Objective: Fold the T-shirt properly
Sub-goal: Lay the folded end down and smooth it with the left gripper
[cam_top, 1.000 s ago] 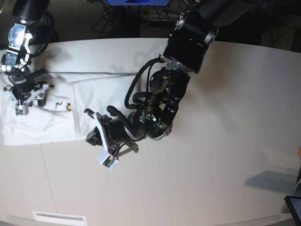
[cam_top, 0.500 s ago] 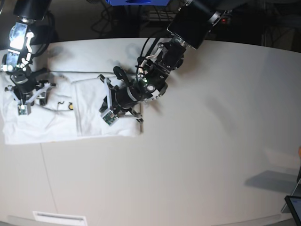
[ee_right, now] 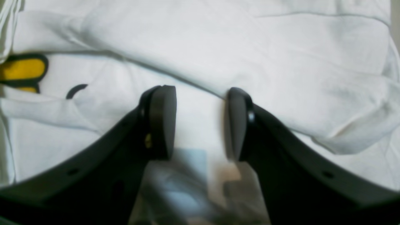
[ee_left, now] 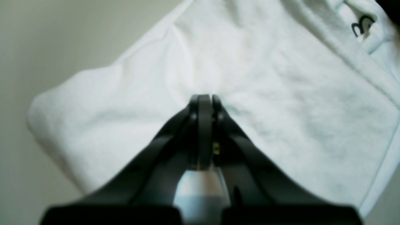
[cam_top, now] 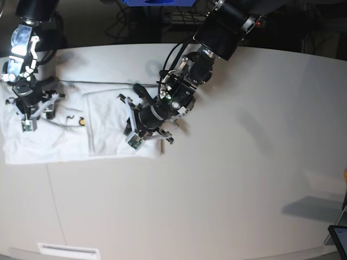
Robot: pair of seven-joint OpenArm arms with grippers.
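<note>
A robotics lab bench: two black jointed robot arms [cam_top: 217, 32] reach over a broad, plain white table [cam_top: 244, 179], with tangled dark cables [cam_top: 124, 21] behind them.

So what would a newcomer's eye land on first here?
The white T-shirt, partly folded at the table's left end with a bit of yellow print showing. Then the left gripper, fingers shut, over the folded flap, and the right gripper, fingers apart, above the shirt's far-left part.
</note>
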